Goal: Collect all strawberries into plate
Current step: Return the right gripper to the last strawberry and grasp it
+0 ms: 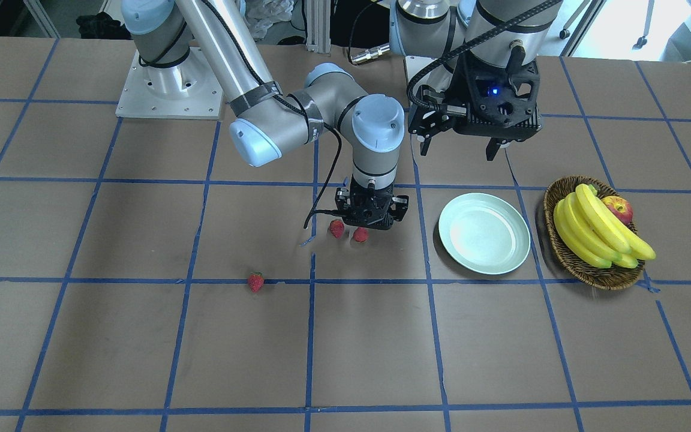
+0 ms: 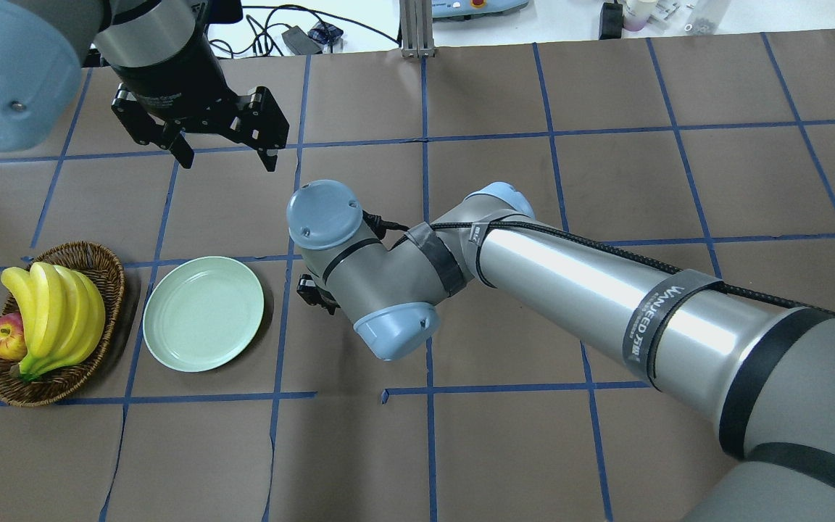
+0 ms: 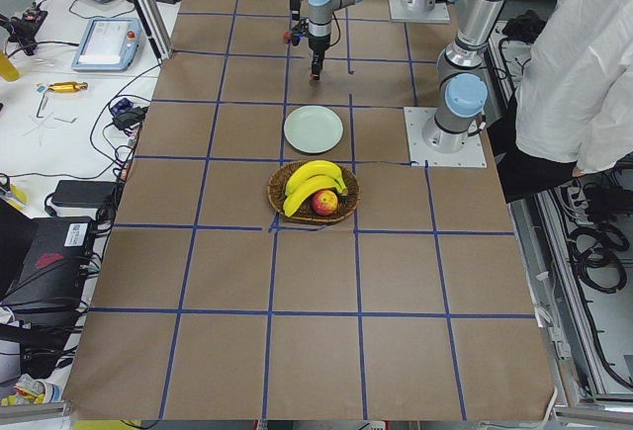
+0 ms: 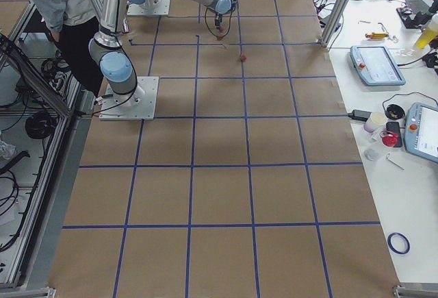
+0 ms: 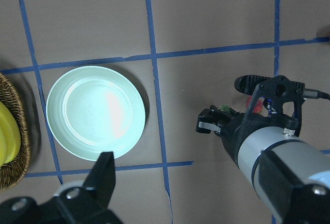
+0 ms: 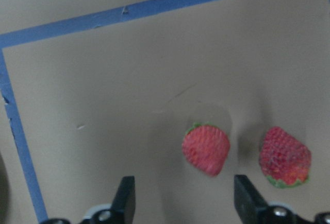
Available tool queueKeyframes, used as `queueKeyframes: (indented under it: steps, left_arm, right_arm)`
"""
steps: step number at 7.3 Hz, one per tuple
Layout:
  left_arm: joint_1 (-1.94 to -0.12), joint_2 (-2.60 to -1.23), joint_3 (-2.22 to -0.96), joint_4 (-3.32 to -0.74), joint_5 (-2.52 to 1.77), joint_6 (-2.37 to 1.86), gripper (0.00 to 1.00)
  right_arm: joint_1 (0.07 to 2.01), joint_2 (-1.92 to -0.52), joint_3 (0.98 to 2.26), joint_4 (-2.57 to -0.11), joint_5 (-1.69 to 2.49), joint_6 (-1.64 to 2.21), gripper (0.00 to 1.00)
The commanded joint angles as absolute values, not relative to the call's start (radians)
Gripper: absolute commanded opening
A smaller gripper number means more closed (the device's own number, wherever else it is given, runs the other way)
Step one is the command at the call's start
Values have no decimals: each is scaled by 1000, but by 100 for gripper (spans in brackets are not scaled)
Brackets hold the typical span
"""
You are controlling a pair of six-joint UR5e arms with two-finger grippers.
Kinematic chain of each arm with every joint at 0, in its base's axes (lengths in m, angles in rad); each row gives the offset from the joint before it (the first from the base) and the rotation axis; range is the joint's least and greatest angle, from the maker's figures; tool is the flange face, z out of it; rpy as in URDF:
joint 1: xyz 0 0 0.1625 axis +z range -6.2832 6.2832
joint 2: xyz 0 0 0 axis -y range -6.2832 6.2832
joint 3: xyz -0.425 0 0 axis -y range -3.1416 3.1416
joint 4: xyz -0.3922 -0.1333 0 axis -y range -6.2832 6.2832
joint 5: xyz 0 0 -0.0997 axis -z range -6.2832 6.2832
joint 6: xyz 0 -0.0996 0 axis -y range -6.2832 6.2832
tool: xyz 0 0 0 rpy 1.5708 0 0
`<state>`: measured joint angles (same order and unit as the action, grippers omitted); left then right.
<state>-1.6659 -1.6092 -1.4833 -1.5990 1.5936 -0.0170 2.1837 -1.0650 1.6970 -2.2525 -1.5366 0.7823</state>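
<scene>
On the brown, blue-taped worktop (image 1: pixel 141 348), the right end effector (image 6: pixel 186 203) hangs spread wide over one strawberry (image 6: pixel 206 149), with a second strawberry (image 6: pixel 284 157) just beside it and a third strawberry (image 1: pixel 255 281) well apart. The left end effector (image 1: pixel 459 150), also wide, hovers near the plate (image 1: pixel 484 233).

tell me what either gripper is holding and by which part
Nothing is held. The right gripper is open above a strawberry; the left gripper hangs open and empty.

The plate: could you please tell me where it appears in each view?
Front-facing: plate right of centre.
Overhead: plate lower left.
Exterior left: plate upper centre.
Exterior right: cannot be made out.
Left wrist: plate left of centre.
Right wrist: not in it.
Landmark: wicker basket beside it.
</scene>
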Motion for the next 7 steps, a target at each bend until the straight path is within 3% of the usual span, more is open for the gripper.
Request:
queueKeyframes:
  steps: [1,5,7]
  left_arm:
    - [-1666,-1611,-1483,-1598,1597,-17,100]
    - [-1666,-1612,-1485,-1598,1597,-17,100]
    - [-1666,-1611,-1485,-1598,1594,-17,100]
  right_arm:
    - [2090,-1173,1706,-2167,-1601,677,100]
    - [1775,-1197,1755,-2196,-1592,1142,96]
    - [1769,-1113,1764,-2353,-1562,1265,98]
